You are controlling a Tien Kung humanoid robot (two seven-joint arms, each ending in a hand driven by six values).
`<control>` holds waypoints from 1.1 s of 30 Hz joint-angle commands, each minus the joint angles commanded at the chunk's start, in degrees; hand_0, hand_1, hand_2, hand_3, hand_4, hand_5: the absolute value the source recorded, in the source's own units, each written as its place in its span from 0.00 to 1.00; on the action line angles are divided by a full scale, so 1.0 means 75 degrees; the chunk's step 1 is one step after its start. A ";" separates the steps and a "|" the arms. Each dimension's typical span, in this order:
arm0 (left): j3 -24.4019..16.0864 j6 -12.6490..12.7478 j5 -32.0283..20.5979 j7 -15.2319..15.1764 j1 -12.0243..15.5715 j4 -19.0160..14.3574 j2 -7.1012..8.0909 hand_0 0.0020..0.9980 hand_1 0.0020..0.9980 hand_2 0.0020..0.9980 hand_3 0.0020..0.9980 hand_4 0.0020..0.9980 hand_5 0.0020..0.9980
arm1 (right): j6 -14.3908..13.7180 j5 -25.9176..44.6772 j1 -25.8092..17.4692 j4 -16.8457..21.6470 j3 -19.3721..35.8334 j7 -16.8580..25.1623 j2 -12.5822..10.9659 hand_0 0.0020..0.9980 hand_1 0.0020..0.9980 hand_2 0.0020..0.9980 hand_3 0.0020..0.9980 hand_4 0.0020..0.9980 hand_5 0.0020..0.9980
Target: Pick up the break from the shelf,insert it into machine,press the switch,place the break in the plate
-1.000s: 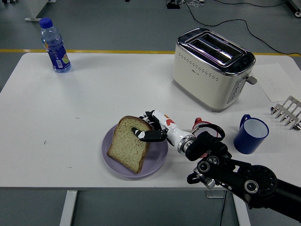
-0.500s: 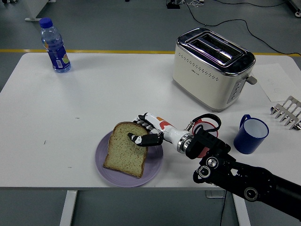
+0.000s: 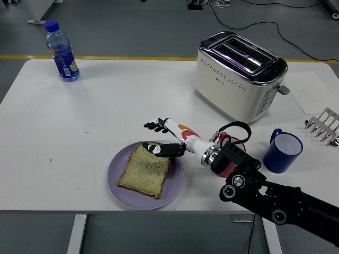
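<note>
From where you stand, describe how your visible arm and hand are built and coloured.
Only the right arm shows: chunky black links with round silver-ringed joints. A metal ring sits at the wrist, with black cables looping above. The right hand has a white body with an orange-red marking and slim black fingers.

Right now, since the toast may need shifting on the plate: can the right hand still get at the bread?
Probably yes. The right hand hangs open right at the bread's far corner on the purple plate, with nothing between them.
</note>
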 joint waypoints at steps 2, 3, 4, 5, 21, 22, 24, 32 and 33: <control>0.0000 0.0003 -0.0007 -0.0003 0.0000 0.0000 -0.0002 0.67 0.69 0.68 0.55 0.28 0.88 | -0.0159 -0.0125 -0.0017 0.0129 0.0066 0.0124 -0.0054 0.82 0.81 0.83 0.80 0.74 0.49; 0.0000 0.0006 -0.0017 -0.0005 0.0002 0.0000 -0.0002 0.67 0.69 0.68 0.55 0.28 0.87 | -0.0226 -0.0161 -0.0030 0.0254 0.0128 0.0216 -0.0102 0.84 0.82 0.85 0.83 0.74 0.50; 0.0001 0.0009 -0.0023 -0.0008 0.0004 0.0000 -0.0003 0.67 0.69 0.68 0.55 0.28 0.87 | -0.0285 -0.0209 -0.0044 0.0388 0.0211 0.0310 -0.0162 0.84 0.82 0.85 0.83 0.74 0.50; 0.0002 0.0012 -0.0026 -0.0010 0.0005 0.0000 -0.0003 0.67 0.69 0.68 0.55 0.28 0.87 | -0.0325 -0.0245 -0.0053 0.0522 0.0274 0.0380 -0.0206 0.84 0.82 0.85 0.83 0.74 0.50; -0.0016 0.0031 -0.0051 -0.0024 0.0031 0.0000 -0.0009 0.67 0.69 0.68 0.55 0.28 0.87 | 0.0873 0.2743 0.0028 0.3061 0.2844 0.2635 -0.1851 0.81 0.78 0.78 0.74 0.66 0.46; -0.0004 0.0037 -0.0075 -0.0025 0.0033 0.0000 -0.0012 0.67 0.69 0.68 0.55 0.28 0.87 | 0.0917 0.3081 0.0029 0.3081 0.2998 0.2694 -0.1952 0.77 0.73 0.71 0.65 0.60 0.38; 0.0025 0.0043 -0.0114 -0.0033 0.0041 0.0000 -0.0015 0.67 0.69 0.68 0.55 0.28 0.87 | 0.1038 0.3722 0.0012 0.2990 0.3462 0.2886 -0.2248 0.77 0.73 0.71 0.65 0.60 0.38; 0.0041 0.0035 -0.0114 -0.0036 0.0074 0.0000 -0.0029 0.67 0.69 0.68 0.55 0.28 0.87 | 0.1297 0.5986 -0.0428 0.2579 0.4941 0.3173 -0.2965 0.76 0.72 0.70 0.63 0.60 0.38; 0.0038 0.0034 -0.0109 -0.0035 0.0075 0.0000 -0.0030 0.67 0.69 0.68 0.55 0.28 0.87 | 0.1298 0.6183 -0.0450 0.2553 0.5031 0.3177 -0.2987 0.76 0.72 0.70 0.63 0.60 0.38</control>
